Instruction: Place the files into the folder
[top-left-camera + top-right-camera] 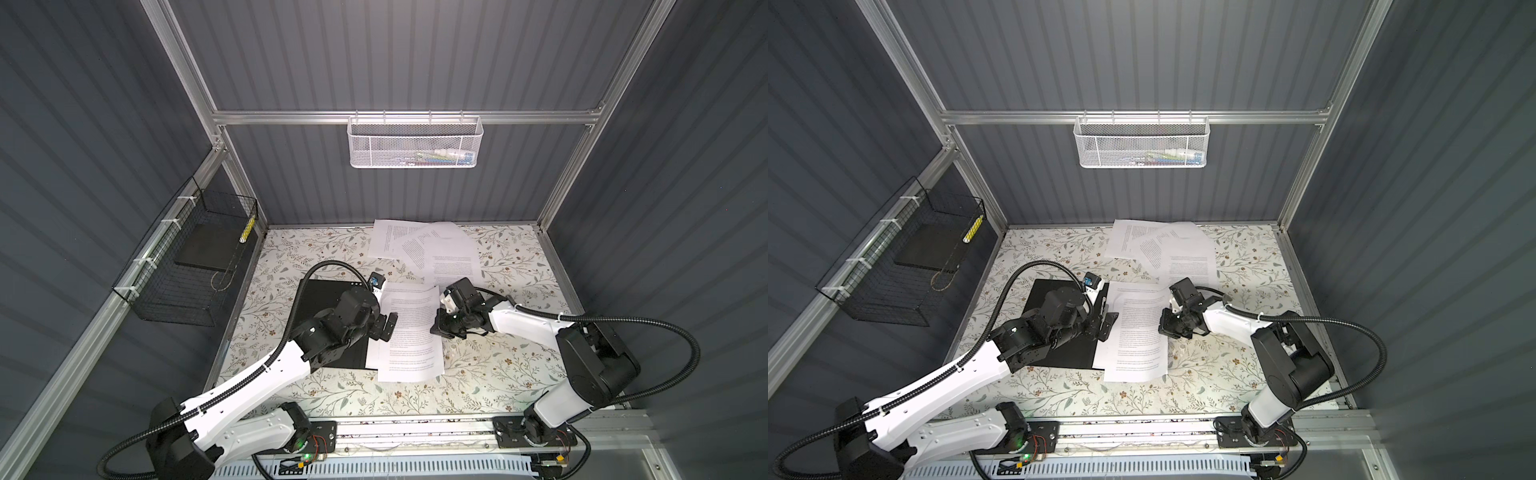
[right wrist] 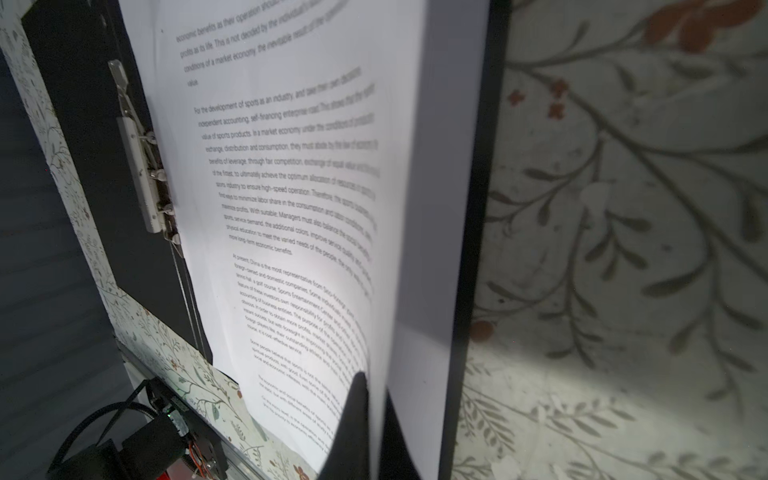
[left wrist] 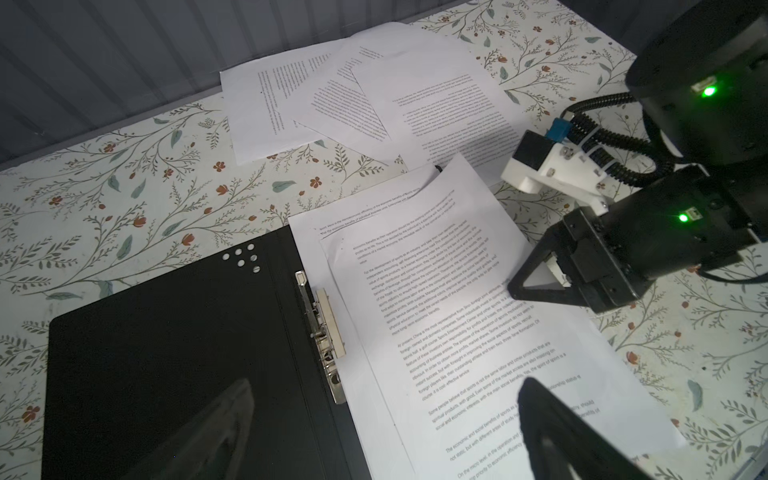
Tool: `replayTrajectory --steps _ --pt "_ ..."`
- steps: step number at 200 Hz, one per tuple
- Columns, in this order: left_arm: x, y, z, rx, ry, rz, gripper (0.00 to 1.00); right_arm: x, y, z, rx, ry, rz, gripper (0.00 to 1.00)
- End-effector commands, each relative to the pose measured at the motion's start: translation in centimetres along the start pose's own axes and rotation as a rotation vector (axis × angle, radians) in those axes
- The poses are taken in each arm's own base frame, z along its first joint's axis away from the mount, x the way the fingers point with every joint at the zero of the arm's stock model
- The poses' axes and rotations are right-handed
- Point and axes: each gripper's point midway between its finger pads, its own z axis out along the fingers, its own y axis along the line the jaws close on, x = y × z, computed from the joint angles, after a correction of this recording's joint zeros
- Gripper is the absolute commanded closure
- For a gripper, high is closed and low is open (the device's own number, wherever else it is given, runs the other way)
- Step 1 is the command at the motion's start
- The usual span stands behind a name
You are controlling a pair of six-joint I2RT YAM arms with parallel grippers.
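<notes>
Filing partway done: some sheets in, more out on the counter.
Your left end effector (image 1: 386, 326) hangs spread over the open folder (image 1: 320, 295). Your right end effector (image 2: 376, 386) pinches the edge of the filed sheets (image 1: 409, 332). Next, I judge: seat them against the spine clip (image 3: 320, 328), then fetch the loose files (image 1: 428, 249) at the back of the counter (image 1: 332, 395).

black folder (image 1: 321, 294), white files (image 1: 411, 340), floral tabletop (image 1: 498, 374)

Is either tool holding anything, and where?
Right tool pinches the right edge of the paper on the folder; left tool is open, empty.
</notes>
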Motion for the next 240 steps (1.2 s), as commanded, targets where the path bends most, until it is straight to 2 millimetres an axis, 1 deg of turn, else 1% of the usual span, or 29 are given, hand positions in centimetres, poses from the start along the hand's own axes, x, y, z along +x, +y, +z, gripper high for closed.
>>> replayTrajectory --steps 1,23,28,52,87,88,91,129,240 --pt "0.5 -0.5 0.5 0.032 0.030 0.017 0.00 -0.7 0.1 0.5 -0.015 -0.040 0.044 1.00" --pt "0.8 -0.7 0.8 0.041 0.052 0.022 0.00 -1.0 0.4 0.7 -0.016 -0.040 0.047 1.00" --pt "0.9 -0.8 0.8 0.045 0.054 0.022 0.00 -1.5 0.0 0.7 0.011 -0.065 0.049 1.00" --pt "0.9 -1.0 0.9 0.055 0.054 0.024 0.00 -2.0 0.7 1.1 -0.011 -0.063 0.047 1.00" --pt "1.1 -1.1 1.0 0.057 0.062 0.026 0.00 -2.4 0.9 1.8 -0.005 -0.055 0.044 1.00" --pt "1.1 -1.1 1.0 0.058 0.062 0.025 0.00 -2.1 1.3 1.9 -0.024 -0.035 0.043 1.00" --pt "1.1 -1.1 1.0 0.058 0.061 0.026 0.00 -2.0 1.5 1.9 -0.032 -0.028 0.039 1.00" --pt "1.1 -1.3 1.2 0.066 0.065 0.030 0.00 -2.1 2.0 2.3 -0.032 -0.009 0.026 1.00" --pt "1.2 -1.4 1.2 0.078 0.068 0.033 0.00 -1.6 2.2 2.7 -0.019 0.015 -0.002 1.00"
